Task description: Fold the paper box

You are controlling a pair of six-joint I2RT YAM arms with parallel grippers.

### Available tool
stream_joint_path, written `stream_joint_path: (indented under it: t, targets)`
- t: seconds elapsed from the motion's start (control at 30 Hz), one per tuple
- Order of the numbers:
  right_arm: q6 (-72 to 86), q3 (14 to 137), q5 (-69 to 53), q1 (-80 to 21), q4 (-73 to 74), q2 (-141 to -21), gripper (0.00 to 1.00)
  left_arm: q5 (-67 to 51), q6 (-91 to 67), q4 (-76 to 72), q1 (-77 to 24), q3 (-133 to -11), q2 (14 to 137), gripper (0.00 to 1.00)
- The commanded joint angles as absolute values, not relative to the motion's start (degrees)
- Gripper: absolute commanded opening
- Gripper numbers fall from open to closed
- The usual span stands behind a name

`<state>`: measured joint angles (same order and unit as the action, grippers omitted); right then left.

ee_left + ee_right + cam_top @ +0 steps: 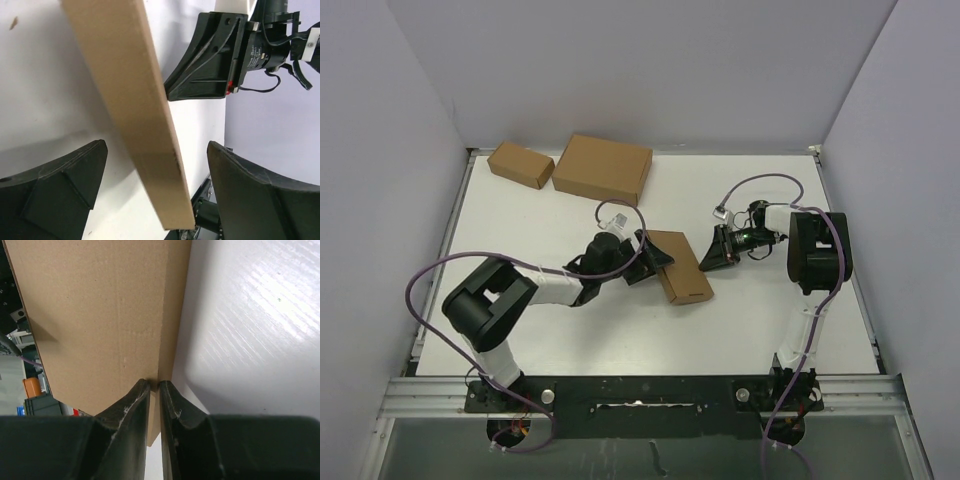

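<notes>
The paper box [678,262] lies shut on the white table [550,225] between the two arms, a shallow brown cardboard slab. My left gripper [650,258] is open at its left end. In the left wrist view the box [130,100] runs through the wide gap of that gripper [157,146] and touches neither finger. My right gripper [708,255] meets the box's right side. Seen from the right wrist, its jaws [155,384] are shut to a thin slit, the tips resting on a corner crease of the box [90,315] with nothing held.
A larger cardboard box [602,168] and a smaller one [520,163] stand at the table's back left. Plain walls close in the table on three sides. A purple cable [430,290] loops off the left arm.
</notes>
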<state>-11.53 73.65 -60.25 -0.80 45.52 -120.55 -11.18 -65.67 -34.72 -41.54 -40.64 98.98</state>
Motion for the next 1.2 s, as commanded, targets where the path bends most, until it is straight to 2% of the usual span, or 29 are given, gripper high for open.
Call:
stream_joint_path:
  t: [0.0, 0.2, 0.27, 0.37, 0.57, 0.67, 0.97, 1.17]
  targets:
    - [-13.54, 73.93, -54.90, -1.04, 44.36, -122.16, 0.14, -11.91, -66.83, -33.90, -42.14, -46.47, 101.62, 0.76]
    - [-13.79, 74.08, -55.82, -1.05, 44.60, -121.69, 0.15, -12.48, -68.04, -31.64, -42.20, -48.43, 103.14, 0.42]
    - [-14.03, 74.09, -56.54, -0.97, 44.71, -121.34, 0.16, -12.45, -67.90, -30.82, -42.14, -48.63, 102.90, 0.38]
    - [-14.74, 74.33, -58.59, -0.89, 45.20, -120.85, 0.18, -12.44, -66.34, -28.78, -42.04, -49.10, 101.71, 0.34]
    - [-17.64, 75.32, -63.41, 1.61, 47.48, -116.50, 0.48, -13.51, -59.54, -21.83, -39.88, -49.53, 95.91, 0.31]
    - [-18.49, 74.71, -65.29, 4.54, 47.94, -112.48, 0.56, -15.20, -52.16, -13.34, -37.86, -51.79, 91.20, 0.31]
    - [-18.55, 73.41, -68.11, 13.04, 48.03, -106.07, 0.57, -12.79, -17.32, 25.31, -36.67, -75.28, 85.67, 0.31]
    - [-18.54, 73.13, -68.64, 15.88, 48.12, -105.77, 0.57, -0.69, -0.64, 37.76, -44.17, -87.32, 90.18, 0.30]
